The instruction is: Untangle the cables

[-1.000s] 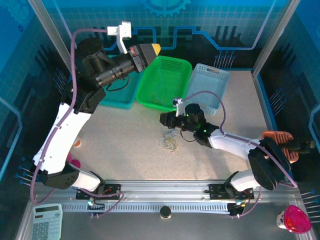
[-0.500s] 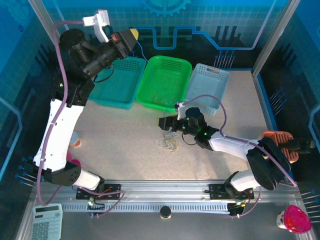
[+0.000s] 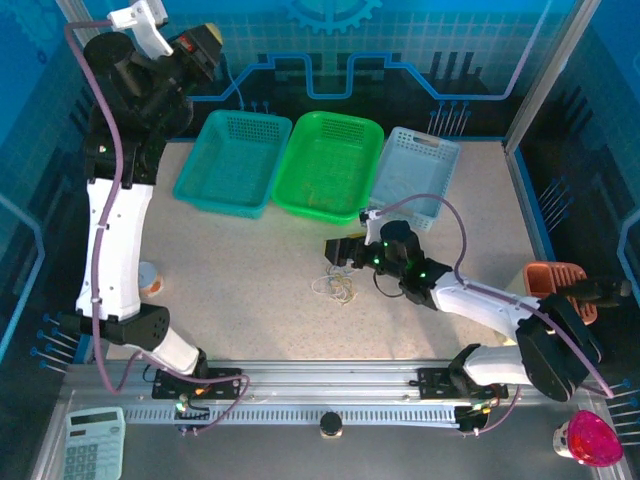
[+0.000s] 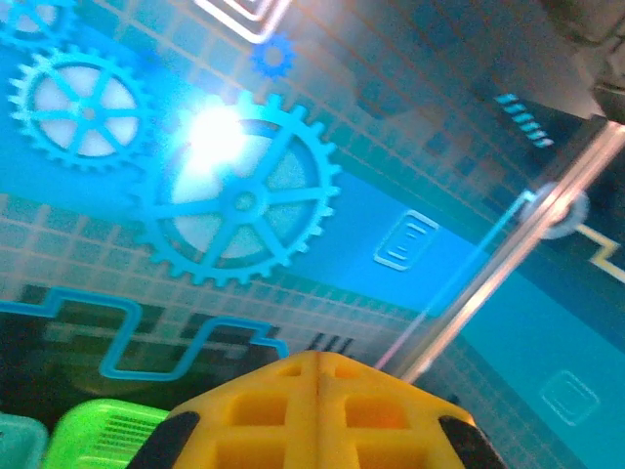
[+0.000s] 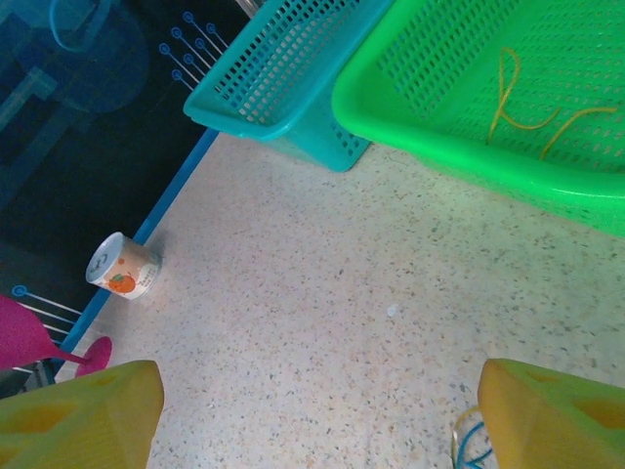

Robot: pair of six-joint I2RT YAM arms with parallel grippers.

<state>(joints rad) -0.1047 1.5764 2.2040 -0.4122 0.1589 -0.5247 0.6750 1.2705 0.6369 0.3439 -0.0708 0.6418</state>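
Observation:
The cables (image 3: 335,286) lie as a small clump of thin white, blue and yellowish loops on the speckled table, just in front of my right gripper (image 3: 333,250). In the right wrist view that gripper (image 5: 317,420) is open, its yellow fingers (image 5: 83,415) wide apart over bare table. A blue and yellowish loop of the cables (image 5: 471,445) shows beside the inner edge of the right-hand finger, on the table below it. One yellowish cable (image 5: 527,103) lies inside the green basket (image 5: 439,147). My left gripper (image 3: 207,40) is raised high at the back left and is shut, its fingertips (image 4: 283,391) pressed together.
Three baskets stand at the back: teal (image 3: 232,160), green (image 3: 330,165) and light blue (image 3: 415,170). A small can (image 3: 150,278) stands at the left edge, an orange object (image 3: 558,280) at the right. A calculator (image 3: 95,445) and a pink object (image 3: 587,438) lie near the front.
My left arm has swung up and leftward, away from above the baskets. My right gripper has opened and shifted slightly to the right, near the clump.

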